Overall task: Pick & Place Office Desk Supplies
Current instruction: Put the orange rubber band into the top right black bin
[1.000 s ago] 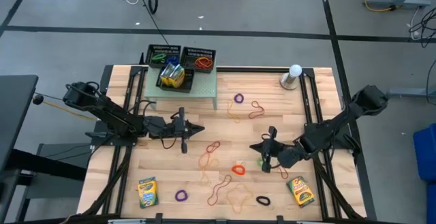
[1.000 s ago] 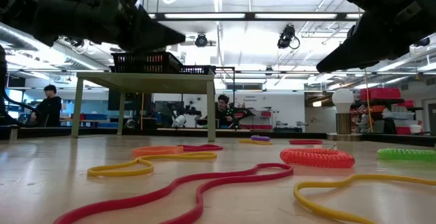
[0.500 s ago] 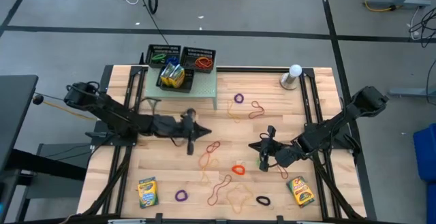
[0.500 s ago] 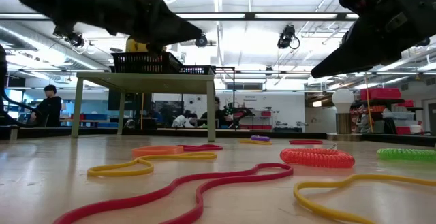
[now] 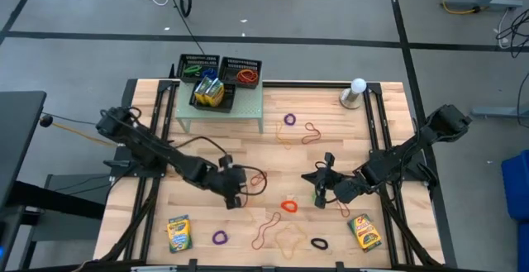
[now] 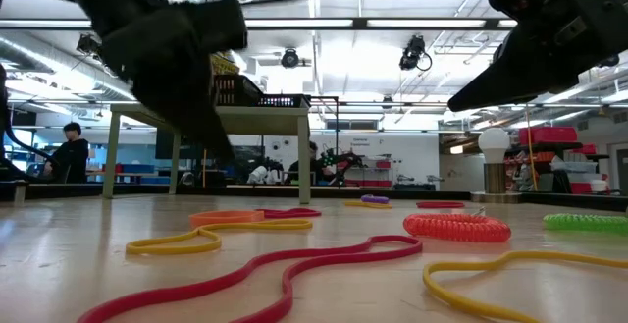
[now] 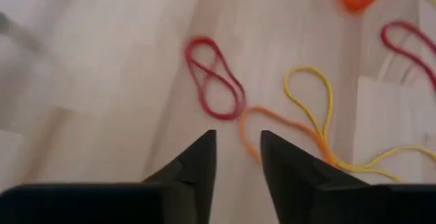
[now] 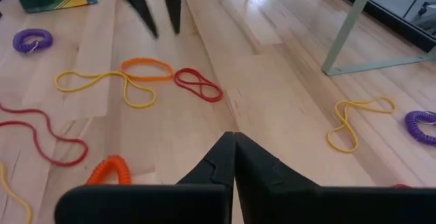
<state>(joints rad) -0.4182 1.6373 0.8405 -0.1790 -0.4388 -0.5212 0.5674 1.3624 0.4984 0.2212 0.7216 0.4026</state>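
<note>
Since the earlier frame we see the left gripper [image 5: 237, 191] swing forward and down over the table's [image 5: 388, 247] middle, beside a red band [image 5: 259, 178]. From above, the right gripper [image 5: 317, 187] waits mid-table; crayon boxes [image 5: 178, 232] lie near the front edge. At table level, bands [image 6: 294, 264] sprawl close by. Our left wrist view shows fingers [image 7: 197, 163] partly spread, holding nothing, above the red band [image 7: 214, 77]. Our right wrist view shows fingers [image 8: 221, 157] pressed together, empty.
</note>
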